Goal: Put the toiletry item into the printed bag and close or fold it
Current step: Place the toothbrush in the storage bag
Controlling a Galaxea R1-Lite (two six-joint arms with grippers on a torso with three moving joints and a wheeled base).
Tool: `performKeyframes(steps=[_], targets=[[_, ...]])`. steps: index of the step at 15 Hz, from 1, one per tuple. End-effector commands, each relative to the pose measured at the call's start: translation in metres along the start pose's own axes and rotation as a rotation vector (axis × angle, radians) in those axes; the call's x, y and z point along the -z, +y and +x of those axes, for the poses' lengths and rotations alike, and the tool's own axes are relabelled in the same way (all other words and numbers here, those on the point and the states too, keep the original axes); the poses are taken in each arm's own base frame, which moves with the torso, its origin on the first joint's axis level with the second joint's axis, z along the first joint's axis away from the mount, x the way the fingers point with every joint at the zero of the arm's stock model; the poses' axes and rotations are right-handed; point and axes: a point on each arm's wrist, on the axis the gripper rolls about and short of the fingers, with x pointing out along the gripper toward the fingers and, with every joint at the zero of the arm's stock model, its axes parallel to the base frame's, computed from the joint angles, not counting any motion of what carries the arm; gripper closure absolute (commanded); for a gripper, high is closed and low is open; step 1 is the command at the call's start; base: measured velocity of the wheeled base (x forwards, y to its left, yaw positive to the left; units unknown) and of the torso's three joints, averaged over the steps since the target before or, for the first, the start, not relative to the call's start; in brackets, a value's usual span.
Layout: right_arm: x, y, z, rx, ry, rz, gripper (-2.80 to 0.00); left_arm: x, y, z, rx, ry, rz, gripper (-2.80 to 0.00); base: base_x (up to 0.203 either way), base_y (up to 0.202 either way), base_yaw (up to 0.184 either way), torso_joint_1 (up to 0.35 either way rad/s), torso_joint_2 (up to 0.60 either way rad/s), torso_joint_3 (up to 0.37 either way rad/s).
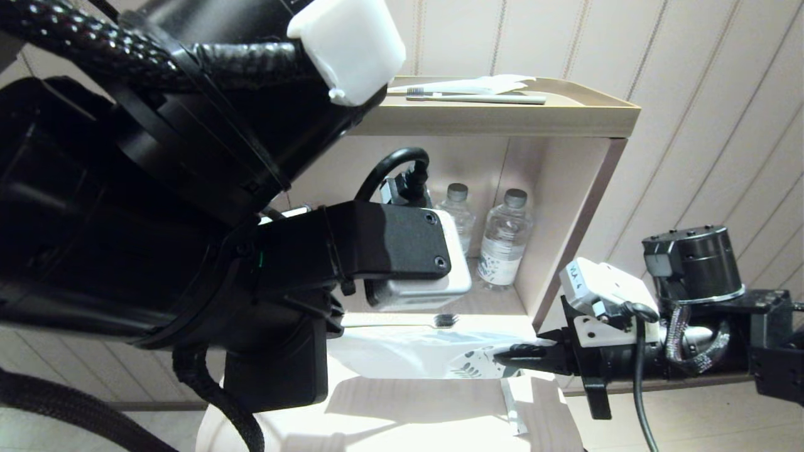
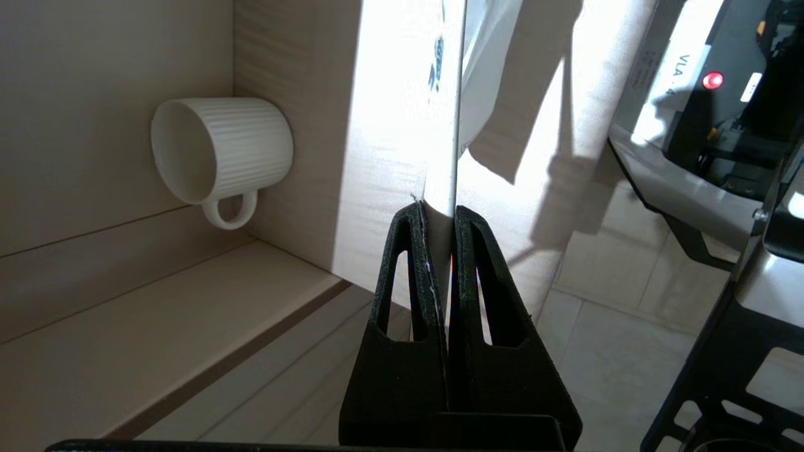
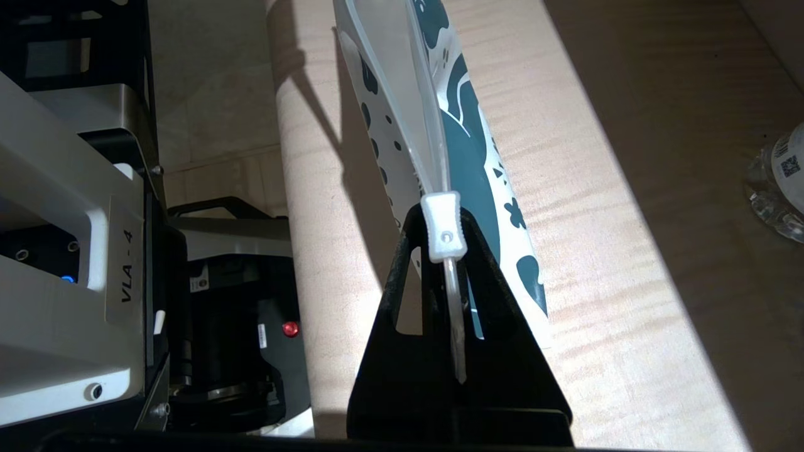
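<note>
The white toothbrush (image 1: 402, 322) is held level, its grey bristle head (image 1: 445, 320) bare, just past the far edge of the printed bag (image 1: 402, 355). My left gripper (image 2: 440, 213) is shut on the toothbrush handle (image 2: 445, 157); in the head view my own arm hides it. The bag (image 3: 465, 144), translucent white with teal shapes, is lifted off the wooden counter (image 1: 440, 414) at its right end. My right gripper (image 1: 502, 359) is shut on that end (image 3: 447, 251), just behind the white zip slider (image 3: 445, 226). The bag's mouth gapes slightly beyond the slider.
Two water bottles (image 1: 504, 242) stand in the shelf niche behind. A white ribbed mug (image 2: 220, 150) sits in the niche corner. On the top shelf lie another toothbrush (image 1: 477, 97) and a plain white wrapper (image 1: 490, 83). A thin white sliver (image 1: 512, 408) lies on the counter.
</note>
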Motion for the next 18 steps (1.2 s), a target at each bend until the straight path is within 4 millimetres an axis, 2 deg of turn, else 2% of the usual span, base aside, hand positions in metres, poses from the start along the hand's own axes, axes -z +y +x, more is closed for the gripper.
performKeyframes(steps=[1,13,18], targets=[[0.002,-0.002,0.003,-0.007,0.002,0.002,0.0,-0.001,-0.003,-0.003,0.004,-0.005,0.016,0.0,0.0,0.0,0.0,0.0,0.0,0.0],[0.003,-0.003,0.003,-0.005,0.004,0.005,0.0,0.002,-0.012,0.006,0.019,0.051,0.038,0.0,0.0,0.0,0.0,0.0,0.0,0.0],[0.003,-0.002,0.002,-0.002,-0.003,-0.002,0.0,0.003,-0.009,0.013,0.022,0.077,0.026,0.0,0.0,0.0,0.0,0.0,0.0,0.0]])
